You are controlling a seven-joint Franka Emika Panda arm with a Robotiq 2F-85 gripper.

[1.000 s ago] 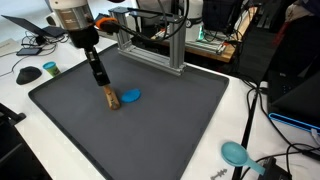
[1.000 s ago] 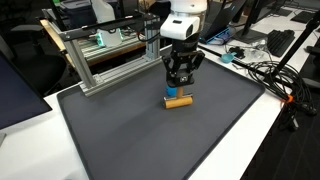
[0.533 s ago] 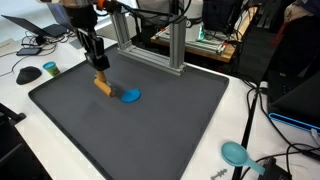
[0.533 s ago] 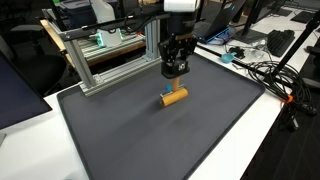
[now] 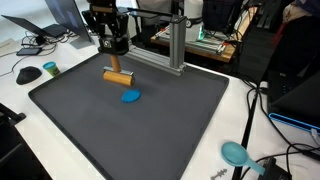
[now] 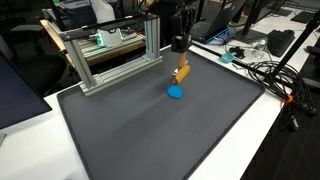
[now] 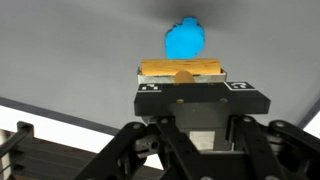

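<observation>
While the fingers (image 5: pixel 115 62) are clamped on the wooden roller (image 5: pixel 118 76), I judge the step in hand to be carrying it clear of the mat (image 5: pixel 160 130). Doing that well calls for an even squeeze and a slow, level move. The roller is held by its handle with its cylinder crosswise beyond the fingertips, and I think it could pivot if I jerk. It hangs right at the fingertips, in the air, apart from the mat beneath. In an exterior view the roller (image 6: pixel 183 71) looks tipped, one end lower. In the wrist view the roller's cylinder lies crosswise beyond the fingers, with a blue disc (image 7: pixel 185 40) beyond it. That disc (image 5: pixel 131 97) lies flat on the mat, below the fingers and a little off to one side, not touching the roller. The roller's cylinder is short, tan and round in section, plain wood or cork by its look, and probably light. An aluminium frame (image 5: pixel 175 40) stands behind the fingers on the desk (image 5: pixel 12 92); I would give it room.
</observation>
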